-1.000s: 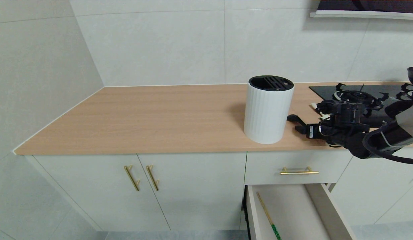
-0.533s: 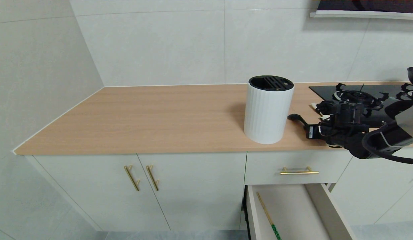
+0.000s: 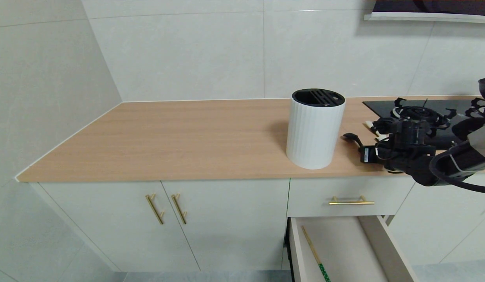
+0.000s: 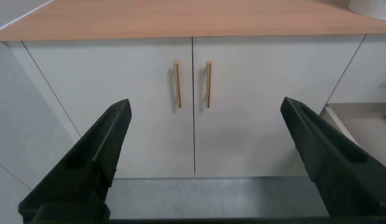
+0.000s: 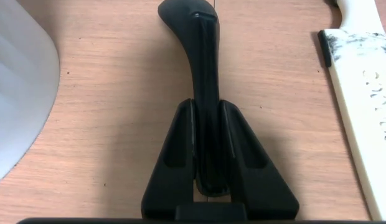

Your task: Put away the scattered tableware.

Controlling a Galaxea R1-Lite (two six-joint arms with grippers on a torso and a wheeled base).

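My right gripper (image 3: 366, 153) is shut on a black utensil handle (image 3: 350, 138), low over the wooden counter (image 3: 187, 137) just right of the white ribbed holder (image 3: 314, 133). In the right wrist view the handle (image 5: 202, 68) runs between the two fingers (image 5: 177, 149) of the gripper (image 5: 208, 158), and its far end is in view. A white knife with a speckled blade (image 5: 361, 93) lies on the counter beside it, and the holder's wall (image 5: 18, 93) is at the other side. My left gripper (image 4: 205, 118) is open and holds nothing, facing the cabinet doors (image 4: 243, 124).
A black gas hob (image 3: 422, 111) sits at the counter's right end. Below the counter, a drawer (image 3: 387, 250) stands pulled out with a pair of chopsticks (image 3: 313, 252) inside. Above it is a shut drawer with a gold handle (image 3: 351, 202).
My right gripper has closed on the black handle. The left arm has not moved.
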